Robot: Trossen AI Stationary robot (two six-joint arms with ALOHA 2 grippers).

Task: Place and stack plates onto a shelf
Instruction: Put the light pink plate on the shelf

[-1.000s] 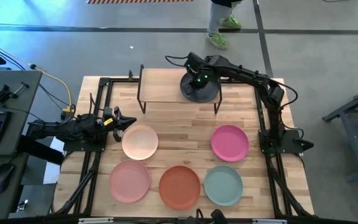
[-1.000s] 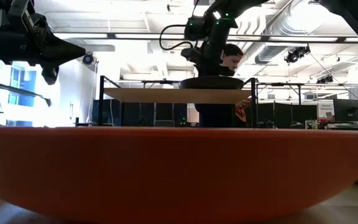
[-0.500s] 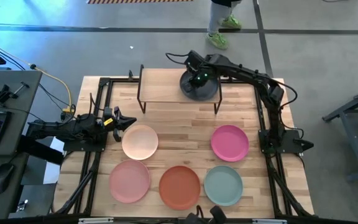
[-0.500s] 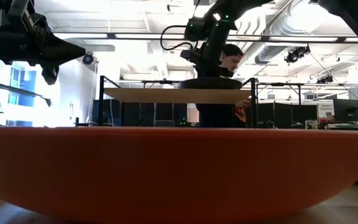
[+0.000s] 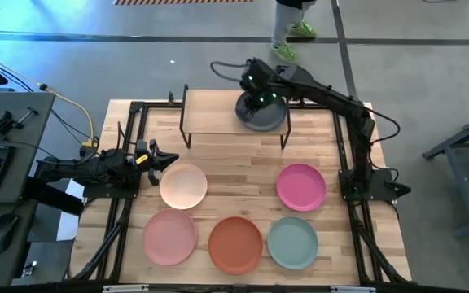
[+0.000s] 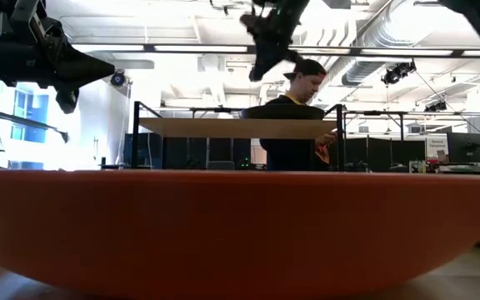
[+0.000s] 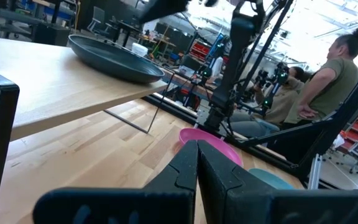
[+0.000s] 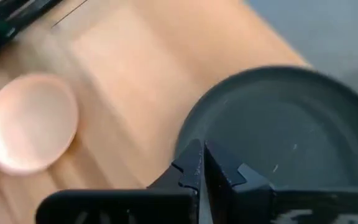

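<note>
Your dark grey plate lies flat on the right end of the shelf, round, matte, with a shallow rim. Your right gripper is rising above its left edge, fingers pressed together and holding nothing. The cream plate, magenta plate, pale pink plate, orange-red plate and pale teal plate sit on the table. Your left gripper waits beside the cream plate, fingers together.
</note>
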